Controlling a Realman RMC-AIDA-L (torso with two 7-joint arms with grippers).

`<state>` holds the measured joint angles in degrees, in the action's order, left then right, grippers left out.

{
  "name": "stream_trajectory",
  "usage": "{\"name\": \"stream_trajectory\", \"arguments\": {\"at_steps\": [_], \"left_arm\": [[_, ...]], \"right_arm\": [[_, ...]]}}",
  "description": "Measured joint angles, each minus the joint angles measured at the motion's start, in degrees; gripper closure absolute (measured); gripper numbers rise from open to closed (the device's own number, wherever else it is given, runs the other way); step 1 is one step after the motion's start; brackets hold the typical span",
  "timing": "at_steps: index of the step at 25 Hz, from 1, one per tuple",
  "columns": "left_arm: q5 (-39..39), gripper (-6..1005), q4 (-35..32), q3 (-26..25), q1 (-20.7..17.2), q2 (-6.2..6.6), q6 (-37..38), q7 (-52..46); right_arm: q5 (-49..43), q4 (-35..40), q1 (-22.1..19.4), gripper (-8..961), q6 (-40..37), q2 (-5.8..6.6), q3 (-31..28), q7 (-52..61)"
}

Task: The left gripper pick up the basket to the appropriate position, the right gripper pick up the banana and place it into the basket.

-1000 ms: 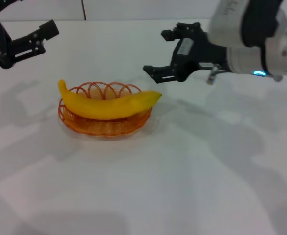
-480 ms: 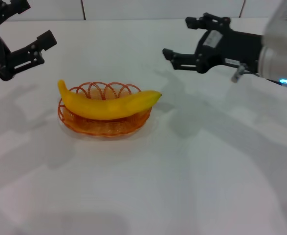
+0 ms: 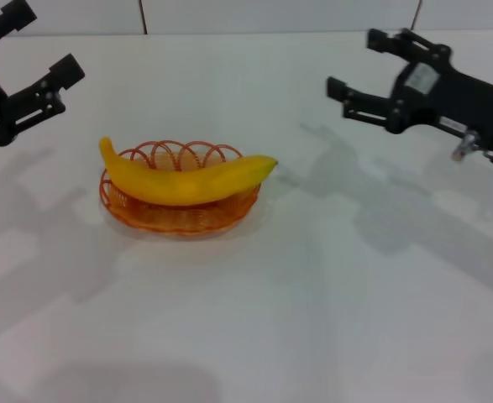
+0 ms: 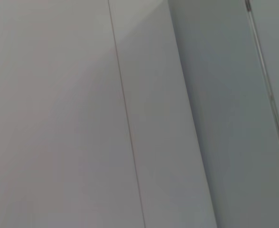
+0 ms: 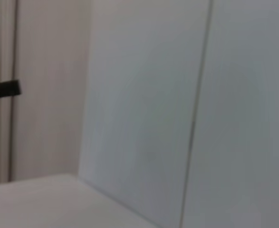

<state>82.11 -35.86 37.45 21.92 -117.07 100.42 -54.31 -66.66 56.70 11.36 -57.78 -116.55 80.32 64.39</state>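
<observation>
— Right hand [image 3: 359, 63] hangs with its fingers spread and nothing between them. Where's the fruit?

— Well off to that hand's left and lower, the banana [image 3: 187, 179] lies across the basket [image 3: 179, 217], its two ends poking past the looped rim. The basket sits flat on the table [image 3: 313, 319].

— And the left hand [image 3: 36, 46]?

— Also spread and empty, raised up and away from the basket's far-left side. I'd judge both are clear because the fruit is already placed.

— Do the wrist cameras help?

— No. They show pale panels, and the right one also some table top, a curtain and a black fingertip; just the head camera shows the whole hands, basket and banana.
</observation>
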Motion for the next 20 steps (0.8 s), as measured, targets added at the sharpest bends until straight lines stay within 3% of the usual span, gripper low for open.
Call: {"name": "stream_trajectory", "arguments": {"at_steps": [5,8,13,17,20], "left_arm": [[0.1,108,0.4,0.4,0.0,0.03,0.0,0.1],[1.3,108,0.4,1.1,0.1,0.29,0.4,-0.2],[6.5,108,-2.3,2.0,-0.3,0.64,2.7,-0.5],[14.1,108,-10.1,2.0,-2.4,0.80,8.7,-2.6],[16.1,108,-13.3,1.8,-3.4,0.79,10.0,-4.2]], "right_arm": [[4.4,-8.4,1.3,59,-4.9,0.05,-3.6,-8.6],[4.2,-10.2,1.8,59,-8.4,0.80,-5.0,-9.3],[2.7,-12.9,2.5,59,-17.1,4.99,-5.4,-9.4],[0.9,-17.5,4.8,59,-25.7,8.69,-6.0,-9.1],[-1.8,-20.1,6.3,59,-30.9,10.57,-7.0,-8.2]]}}
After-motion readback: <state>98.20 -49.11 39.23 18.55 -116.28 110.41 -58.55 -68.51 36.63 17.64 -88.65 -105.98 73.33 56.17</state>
